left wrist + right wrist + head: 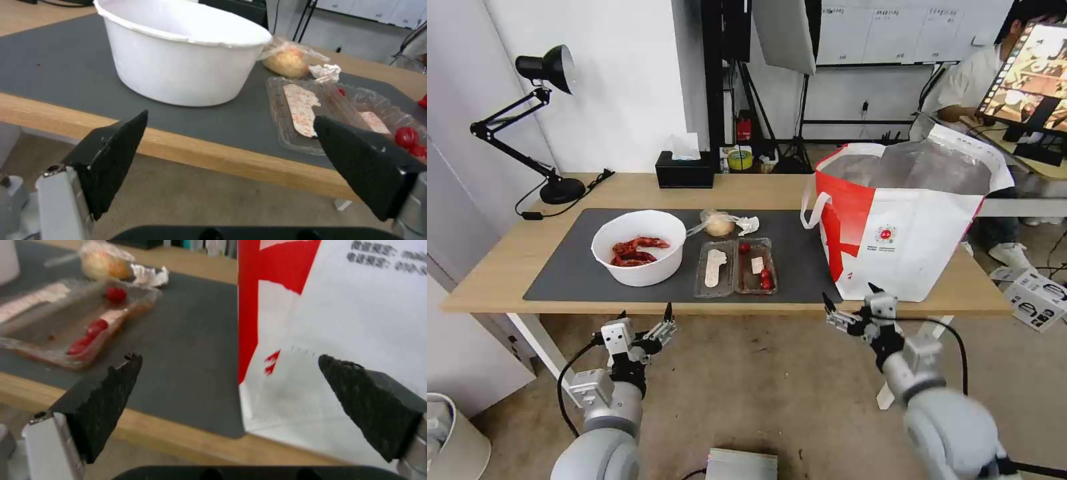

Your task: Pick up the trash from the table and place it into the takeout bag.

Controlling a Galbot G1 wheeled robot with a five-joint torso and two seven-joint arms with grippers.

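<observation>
White bowl [639, 257], red shells [635, 251]

the head view looks forward and down from above the near edge of the desk [507, 280], taking in its whole top. the left wrist view sits low, just off that edge, facing the white bowl [186, 56] close up. the right wrist view, equally low, faces the takeout bag [347, 323]. both wrist views share the clear tray [329, 116].
</observation>
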